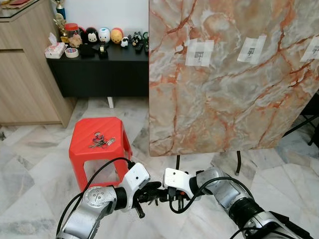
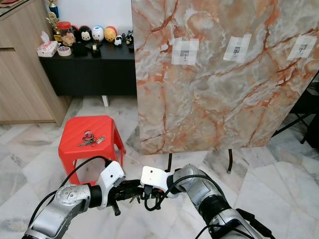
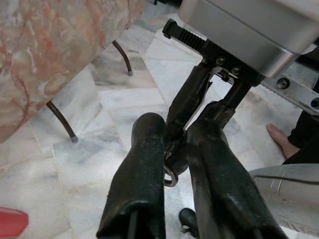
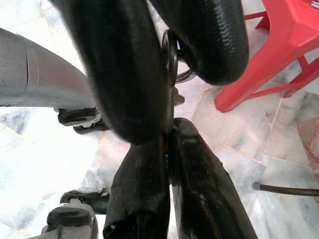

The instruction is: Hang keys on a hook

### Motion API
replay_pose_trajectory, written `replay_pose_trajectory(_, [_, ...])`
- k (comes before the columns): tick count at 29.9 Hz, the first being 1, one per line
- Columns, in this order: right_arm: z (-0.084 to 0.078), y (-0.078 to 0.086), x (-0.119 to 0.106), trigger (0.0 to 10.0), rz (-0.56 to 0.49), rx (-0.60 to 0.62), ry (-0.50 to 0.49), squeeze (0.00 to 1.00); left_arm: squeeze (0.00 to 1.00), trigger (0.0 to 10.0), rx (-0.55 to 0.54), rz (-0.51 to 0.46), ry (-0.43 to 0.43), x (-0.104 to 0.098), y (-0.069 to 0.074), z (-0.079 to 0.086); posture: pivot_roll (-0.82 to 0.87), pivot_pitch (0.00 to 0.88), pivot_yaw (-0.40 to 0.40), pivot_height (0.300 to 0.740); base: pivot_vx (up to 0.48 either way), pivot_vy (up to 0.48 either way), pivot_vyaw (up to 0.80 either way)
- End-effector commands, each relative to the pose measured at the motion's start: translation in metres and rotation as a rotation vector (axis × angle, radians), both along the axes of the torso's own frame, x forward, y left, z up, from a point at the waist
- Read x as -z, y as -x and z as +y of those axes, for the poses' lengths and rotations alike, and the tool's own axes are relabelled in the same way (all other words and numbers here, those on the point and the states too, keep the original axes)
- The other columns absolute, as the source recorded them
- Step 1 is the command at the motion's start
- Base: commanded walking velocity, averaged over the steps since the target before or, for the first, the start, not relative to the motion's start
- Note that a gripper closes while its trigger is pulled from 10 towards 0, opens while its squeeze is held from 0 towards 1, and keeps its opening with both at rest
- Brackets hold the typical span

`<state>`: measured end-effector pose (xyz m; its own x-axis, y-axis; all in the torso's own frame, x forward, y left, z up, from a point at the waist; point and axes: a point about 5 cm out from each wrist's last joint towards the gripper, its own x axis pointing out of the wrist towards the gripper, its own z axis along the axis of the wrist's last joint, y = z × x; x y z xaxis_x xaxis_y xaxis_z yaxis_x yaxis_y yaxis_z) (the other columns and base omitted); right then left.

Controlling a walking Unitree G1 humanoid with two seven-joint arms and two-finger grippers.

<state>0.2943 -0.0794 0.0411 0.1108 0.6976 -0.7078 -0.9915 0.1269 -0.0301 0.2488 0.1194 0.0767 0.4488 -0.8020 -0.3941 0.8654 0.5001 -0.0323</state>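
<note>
We hold a key ring [image 3: 170,177] clamped between both grippers, left [image 1: 149,193] and right [image 1: 160,192], low centre; the keys [image 1: 101,141] lie on the stool [image 1: 79,149]; pass slowly.

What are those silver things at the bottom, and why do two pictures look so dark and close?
Those are a walking robot's two arms. The wide pictures come from cameras in its head. The close ones come from cameras on its wrists, looking along black fingers. The left gripper and right gripper meet fingertip to fingertip, pinching a small metal ring between them. A bunch of keys lies on the red stool. The marble board carries small hooks on taped patches.
</note>
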Motion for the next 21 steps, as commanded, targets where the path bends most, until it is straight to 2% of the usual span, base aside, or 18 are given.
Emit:
replay_pose_trajectory(1, [0.005, -0.009, -0.014, 10.0, -0.053, 0.005, -0.038, 0.0, 0.0, 0.0, 0.026, 0.011, -0.005, 0.0, 0.002, -0.003, 0.07, 0.0, -0.089, 0.74, 0.0, 0.0, 0.0])
replay_pose_trajectory(21, [0.004, -0.023, -0.033, 10.0, -0.111, 0.08, -0.105, 0.0, 0.0, 0.0, 0.05, 0.051, -0.075, 0.009, 0.007, 0.002, 0.07, 0.0, -0.086, 0.74, 0.0, 0.0, 0.0])
